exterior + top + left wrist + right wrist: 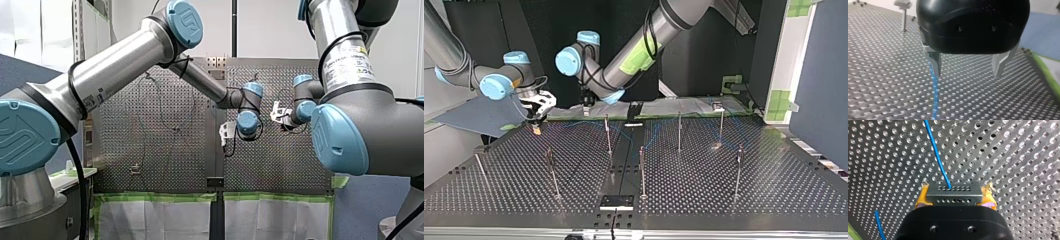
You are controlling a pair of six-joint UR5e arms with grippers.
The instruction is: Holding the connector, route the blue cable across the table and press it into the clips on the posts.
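My right arm's claw [955,199] is holding the grey metal connector block with its rows of small holes [953,191], pinched from both sides between the yellow pads [922,196]. The thin blue cable [936,152] comes out of the block's far face and runs away ahead of the claw, over the silver perforated metal desk [774,185]. A second short stretch of the same blue cable shows off to one side, lower down beside the claw's black body.

In the top view that claw hangs low over the desk's far corner at the view's left, with my left arm's claw [968,73] near it, more toward the middle of the far edge. The left one is black with bare metal fingers [936,62] spread wide, and nothing sits between them. It hovers just above the desk, and the blue cable lies on the holes right under one fingertip and runs on from there. I can't tell whether metal and cable touch.

Several thin upright metal posts [642,172] stand scattered across the desk, well apart from one another. One with a small grey clip head [903,4] shows far beyond the left claw. From across the desk the cable is only a faint blue line along the far half, passing near the back row of posts. It is too fine to tell whether it sits in any clip.
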